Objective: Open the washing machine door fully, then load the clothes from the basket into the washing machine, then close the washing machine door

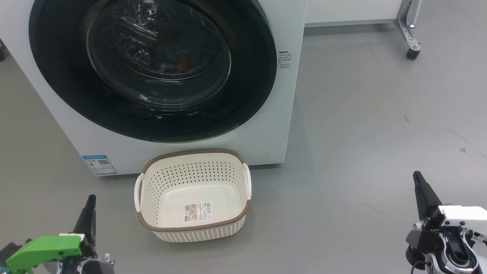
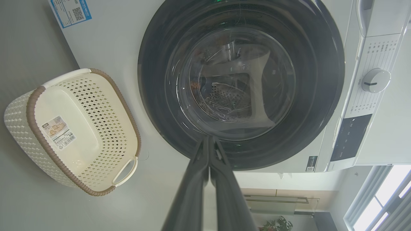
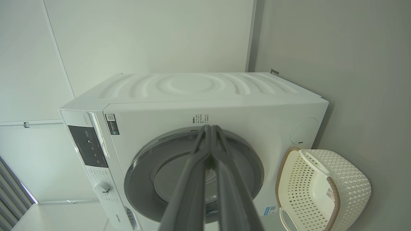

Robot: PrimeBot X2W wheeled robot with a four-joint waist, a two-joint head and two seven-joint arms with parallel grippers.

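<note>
Note that the washing machine door (image 1: 152, 68) lies shut, ahead and leftward. Your left pincer (image 1: 90, 199) is nearer than the right pincer (image 1: 418, 177). Both are pressed together, empty.

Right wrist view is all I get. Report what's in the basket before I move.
Observer: The basket holds nothing but a barcode sticker on its bottom.
Operator: Then say where the load is.
Observer: The clothes seem to be inside the drum: orange-brown patches show through the washing machine door glass.
Operator: Give me the left tool.
Observer: The left tool is shut on nothing, apart from both the basket and the washing machine.
</note>
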